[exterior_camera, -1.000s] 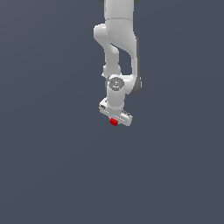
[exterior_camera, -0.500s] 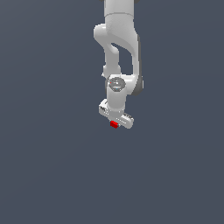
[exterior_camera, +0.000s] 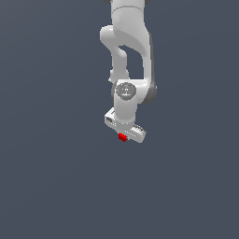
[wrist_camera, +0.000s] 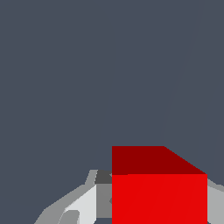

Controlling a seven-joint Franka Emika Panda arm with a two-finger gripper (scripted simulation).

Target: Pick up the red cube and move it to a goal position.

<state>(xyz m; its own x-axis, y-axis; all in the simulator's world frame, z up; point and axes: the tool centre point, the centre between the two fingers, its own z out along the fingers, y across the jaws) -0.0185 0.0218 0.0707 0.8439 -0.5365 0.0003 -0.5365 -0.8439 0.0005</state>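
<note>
Arm: one white arm (exterior_camera: 126,51) reaches down from the top of the exterior view, with the wrist turned so the hand sits at a slant.
Fingers: the fingers (exterior_camera: 124,137) sit closed in on the cube (exterior_camera: 123,137), one on each side; in the wrist view a pale finger (wrist_camera: 83,203) shows against one face, and only a grey sliver shows past the opposite face.
Cube place: between the fingers, just under the hand. No worktop edge or shadow shows, so I cannot tell whether it is lifted or resting.
Cube handling: plain, flat-faced and sharp-edged, far smaller than the hand; I judge it light and rigid, unlikely to deform. Smooth faces could slip if the squeeze is off-centre.
Where to hold: two opposite flat faces, centred, pads square to them; the present hold looks like that.
Count: one cube, one arm, one pair of fingers. No goal marker is visible in either view.
</note>
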